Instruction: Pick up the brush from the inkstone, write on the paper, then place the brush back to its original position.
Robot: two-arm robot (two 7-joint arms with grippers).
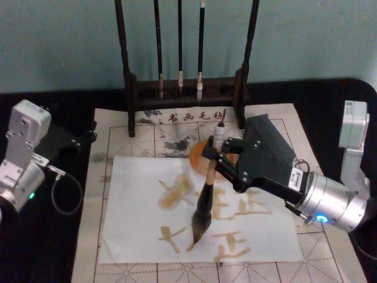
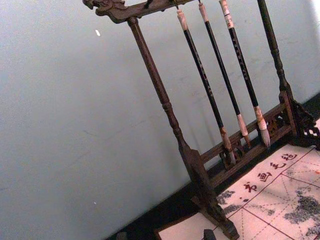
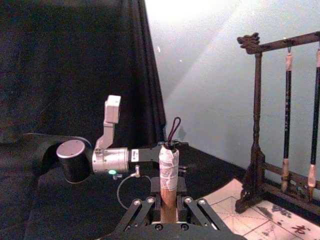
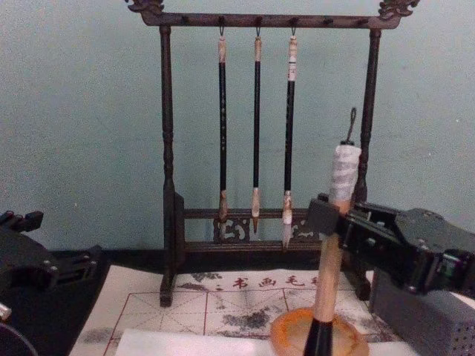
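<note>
Currently writing: right gripper (image 1: 219,154) clamped tight on the brush (image 1: 203,206) handle.
Held near upright so tuft meets the paper (image 1: 135,194); left gripper (image 1: 82,140) parked left.

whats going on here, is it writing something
Yes. The right gripper is shut on the brush and holds it roughly upright, with the tuft tip down on the paper, partway through writing. Several brown characters are already on the sheet. The inkstone sits on the paper's far edge, waiting for the brush to go back. The left gripper is parked at the table's left side.
</note>
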